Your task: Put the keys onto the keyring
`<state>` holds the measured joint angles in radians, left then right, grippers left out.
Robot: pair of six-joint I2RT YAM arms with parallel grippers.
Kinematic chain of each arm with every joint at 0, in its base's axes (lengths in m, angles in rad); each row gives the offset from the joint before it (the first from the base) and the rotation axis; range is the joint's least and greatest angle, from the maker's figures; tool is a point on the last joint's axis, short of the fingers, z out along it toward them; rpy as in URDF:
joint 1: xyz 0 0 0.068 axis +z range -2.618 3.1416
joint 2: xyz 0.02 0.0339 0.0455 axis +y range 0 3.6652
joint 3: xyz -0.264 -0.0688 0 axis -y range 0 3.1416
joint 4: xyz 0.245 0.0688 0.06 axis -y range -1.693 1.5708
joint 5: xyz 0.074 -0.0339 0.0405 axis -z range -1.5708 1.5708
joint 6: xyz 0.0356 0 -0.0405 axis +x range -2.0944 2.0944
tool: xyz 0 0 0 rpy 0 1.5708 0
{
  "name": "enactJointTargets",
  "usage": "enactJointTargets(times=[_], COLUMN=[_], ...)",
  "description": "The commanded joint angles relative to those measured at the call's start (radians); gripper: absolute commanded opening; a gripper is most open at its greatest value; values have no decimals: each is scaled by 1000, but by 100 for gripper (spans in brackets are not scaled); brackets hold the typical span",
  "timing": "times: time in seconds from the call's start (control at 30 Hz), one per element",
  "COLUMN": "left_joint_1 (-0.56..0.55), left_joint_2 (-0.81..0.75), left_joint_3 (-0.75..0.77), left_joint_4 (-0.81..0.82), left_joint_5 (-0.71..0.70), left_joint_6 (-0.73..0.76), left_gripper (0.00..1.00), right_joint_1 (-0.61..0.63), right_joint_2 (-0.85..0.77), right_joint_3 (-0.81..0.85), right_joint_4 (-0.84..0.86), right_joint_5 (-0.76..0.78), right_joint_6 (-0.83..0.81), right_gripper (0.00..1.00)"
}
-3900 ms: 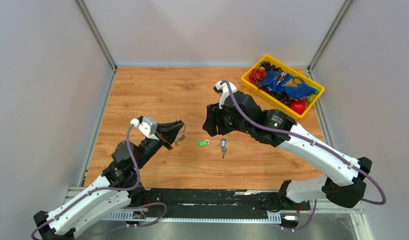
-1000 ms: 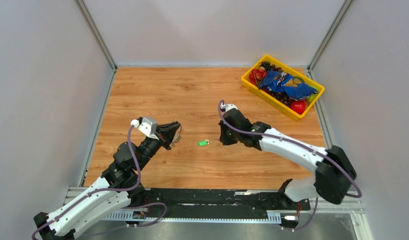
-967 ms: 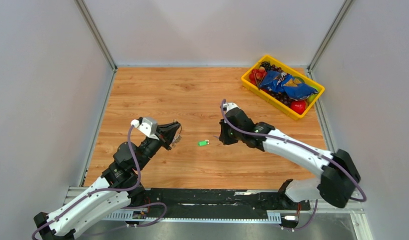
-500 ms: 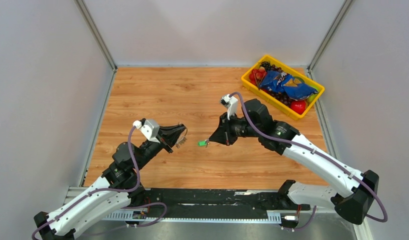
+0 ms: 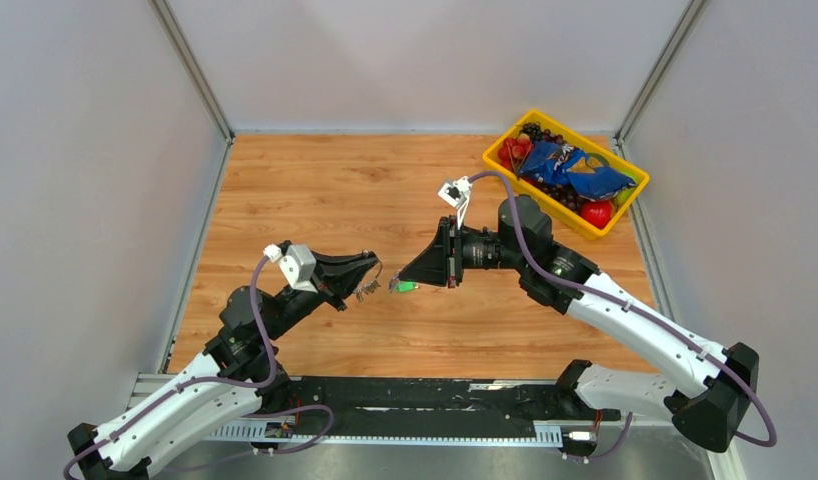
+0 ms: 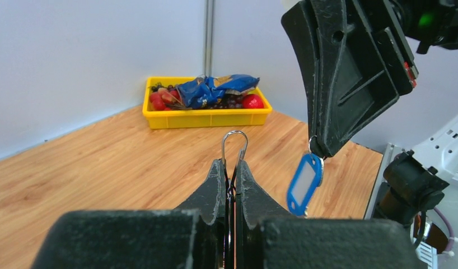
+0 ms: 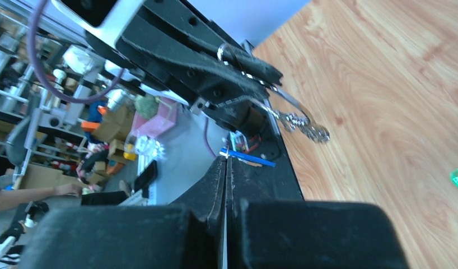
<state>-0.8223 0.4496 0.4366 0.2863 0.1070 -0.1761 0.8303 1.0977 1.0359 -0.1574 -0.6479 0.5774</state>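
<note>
My left gripper [image 6: 232, 168] is shut on the keyring, a thin wire loop [image 6: 234, 141] that sticks up between its fingers. From above, a short chain [image 5: 366, 291] hangs under that gripper [image 5: 371, 266]. My right gripper [image 7: 226, 162] is shut on the blue-tagged key [image 6: 304, 180], which dangles from its tips just right of the loop without touching it. In the right wrist view the blue tag [image 7: 248, 159] shows edge-on, with the left gripper [image 7: 246, 66] and the chain [image 7: 303, 125] beyond. The green-tagged key [image 5: 406, 288] lies on the table below the right gripper's tips [image 5: 401, 279].
A yellow bin [image 5: 505, 176] of fruit and a blue snack bag stands at the back right corner. Grey walls close in the wooden table [image 5: 325, 190] on three sides. The arms' mounting rail [image 5: 405, 395] runs along the near edge.
The right arm has lifted the blue key off the table and swung its tips left, toward the left gripper. The left gripper has moved slightly right, still holding the keyring.
</note>
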Motion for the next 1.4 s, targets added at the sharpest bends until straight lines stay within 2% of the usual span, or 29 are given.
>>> enactJointTargets(times=[0.0,0.23,0.6,1.37], left_joint_1=[2,2,2,2], left_joint_2=[-10,-21,-35,-56], left_joint_3=[21,-1,-55,-110], left_joint_4=[80,131,233,337], left_joint_5=[38,61,82,115], left_joint_6=[7,12,39,51], left_gripper=[0,0,0,0], right_joint_1=[9,27,53,89], right_joint_2=[-12,30,93,154], right_joint_3=[-39,-45,-42,-40], right_joint_4=[277,398,496,535], right_joint_5=[-42,-13,4,32], right_joint_6=[186,289,395,481], right_gripper=[0,0,0,0])
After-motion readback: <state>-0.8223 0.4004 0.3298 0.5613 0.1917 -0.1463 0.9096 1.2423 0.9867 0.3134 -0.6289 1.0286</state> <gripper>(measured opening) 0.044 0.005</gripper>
